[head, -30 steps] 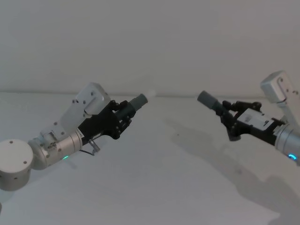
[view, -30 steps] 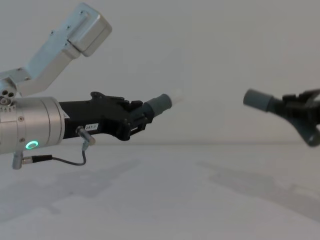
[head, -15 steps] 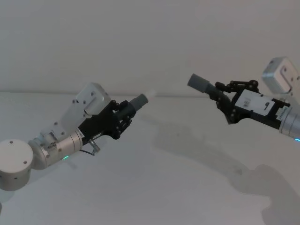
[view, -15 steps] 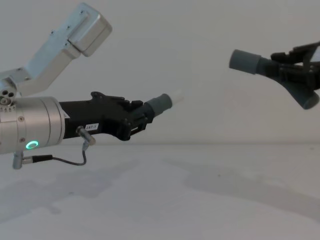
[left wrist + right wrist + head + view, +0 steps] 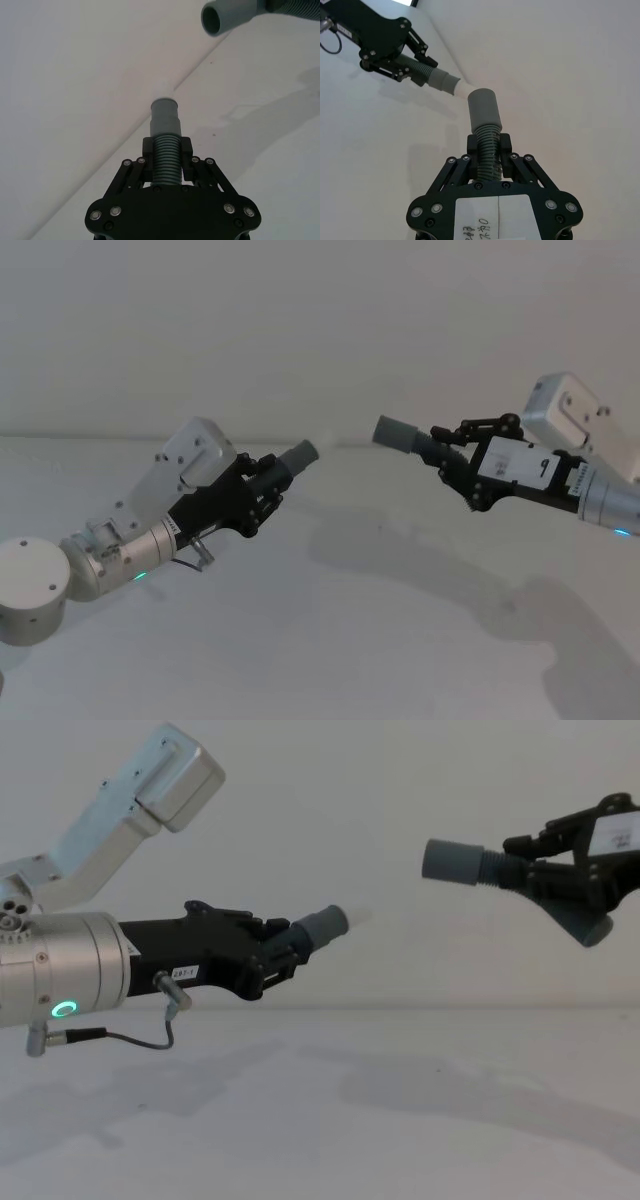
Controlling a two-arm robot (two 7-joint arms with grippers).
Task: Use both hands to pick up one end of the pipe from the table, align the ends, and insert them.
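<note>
Hovering above the white table, two arms each carry one hose piece clear of it. The left gripper has its fingers clamped on the ribbed part of its piece; the right gripper grips its piece likewise. Two collars face each other, apart: the left collar sits lower than the right collar, so a skewed approach would likely make the rims butt rather than slide together.

The head view looks down and forward over the plain white matte worktop; the chest view looks level across it. Each wrist view sits close behind its own black two-finger claw — both views share the gap between collars.
</note>
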